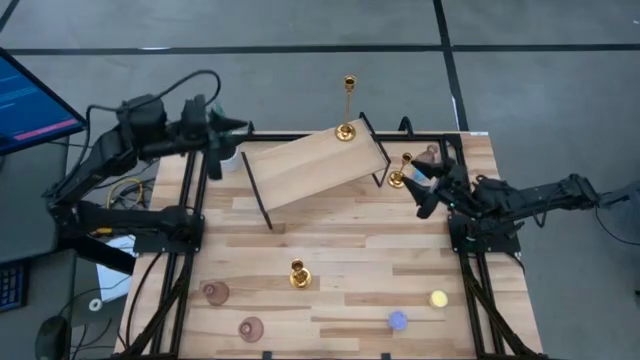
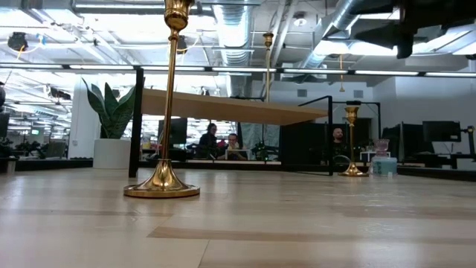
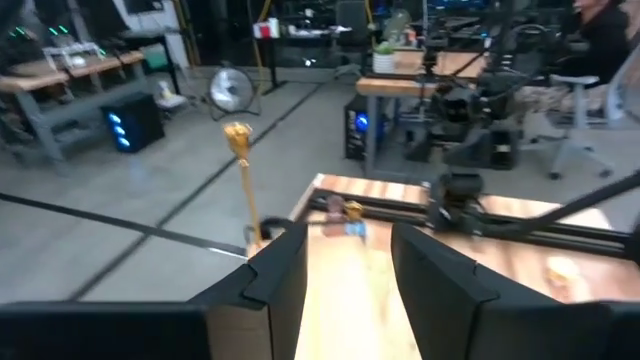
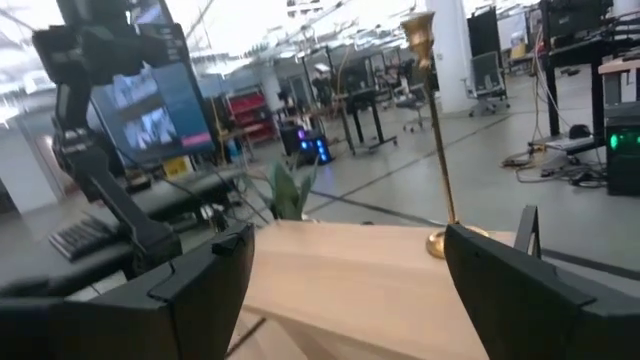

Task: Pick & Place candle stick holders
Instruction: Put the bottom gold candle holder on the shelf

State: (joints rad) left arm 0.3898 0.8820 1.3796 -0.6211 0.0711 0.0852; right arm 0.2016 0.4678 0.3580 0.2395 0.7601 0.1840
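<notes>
I see a raised shelf (image 1: 315,165) of pale smooth wood on thin black legs, set at a slant on the back half of the plank table (image 1: 350,250). A tall gold candlestick (image 1: 347,108) with a round base and thin stem stands on the shelf's far corner; a medium gold candlestick (image 1: 400,172) stands on the table just beside the shelf's right end, and a tall gold candlestick (image 1: 299,274) stands well in front of the shelf. Two squat pink holders (image 1: 215,292) sit near the table's front left corner, far from the shelf. The left gripper (image 1: 232,128) hangs off the shelf's left end, fingers partly open and holding nothing. The right gripper (image 1: 428,190) hovers beside the shelf's right end, next to the medium candlestick, fingers apart and empty. The metal is shiny and polished, the table boards are light with darker streaks. Behind the shelf, the low view shows an open office with exposed ducts, a potted plant (image 2: 111,112) and seated people (image 2: 222,143)
</notes>
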